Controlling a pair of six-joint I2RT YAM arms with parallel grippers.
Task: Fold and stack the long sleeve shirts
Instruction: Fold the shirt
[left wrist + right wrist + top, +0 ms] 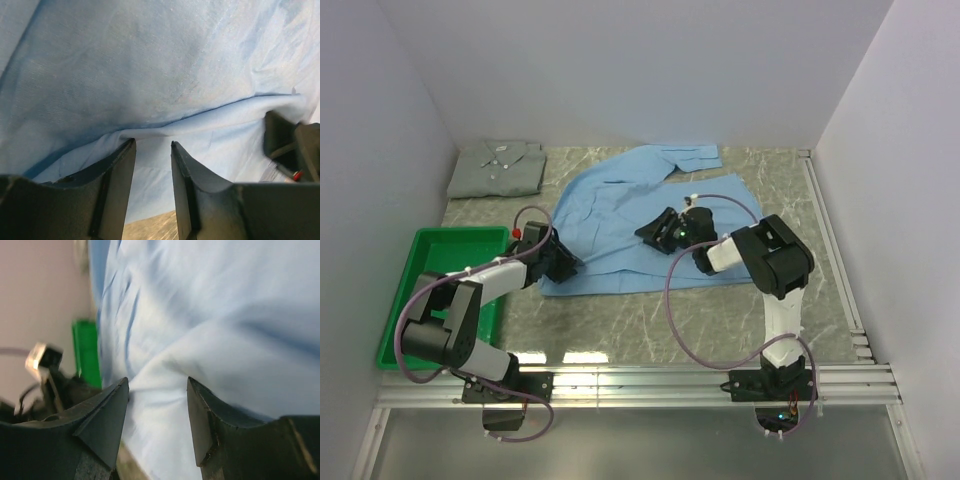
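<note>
The light blue long sleeve shirt (pixel 620 210) lies spread and rumpled across the middle of the table. My left gripper (pixel 565 262) is low at its near left edge. In the left wrist view the gripper (pixel 152 144) is open, its tips at a raised fold of blue cloth (pixel 150 65). My right gripper (pixel 655 232) is moving fast, low over the shirt's middle. In the right wrist view it (pixel 157 382) is open with a ridge of blue cloth (pixel 225 315) running between its fingers. The pale grey-green shirt (pixel 498 167) lies folded at the back left.
A green plastic tray (pixel 450 233) stands at the left, beside my left arm, and shows in the right wrist view (pixel 86 352). White walls close in the table on three sides. Metal rails (pixel 830 240) run along the right and front edges.
</note>
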